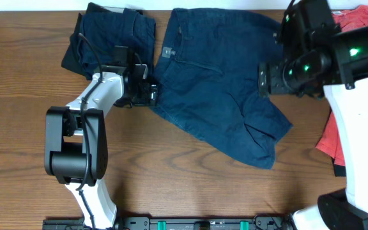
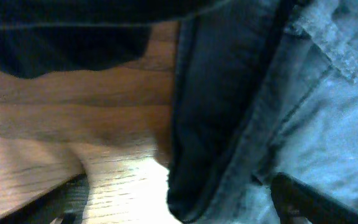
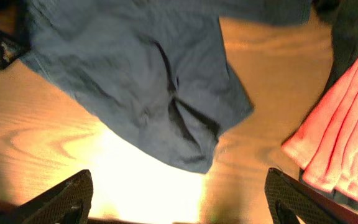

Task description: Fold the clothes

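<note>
Blue denim shorts (image 1: 222, 83) lie spread flat in the middle of the table. They also show in the left wrist view (image 2: 328, 124) and the right wrist view (image 3: 135, 81). My left gripper (image 1: 151, 93) is low at the shorts' left edge. In the left wrist view it (image 2: 179, 208) is open, with its fingers on either side of the dark edge of the cloth. My right gripper (image 1: 265, 80) hovers above the shorts' right side. In the right wrist view it (image 3: 179, 202) is open and empty, well above the table.
A dark navy folded garment (image 1: 110, 38) lies at the back left, just behind my left gripper. A red garment (image 1: 360, 22) lies at the right edge and also shows in the right wrist view (image 3: 347, 124). Bare wood table (image 1: 184, 179) fills the front.
</note>
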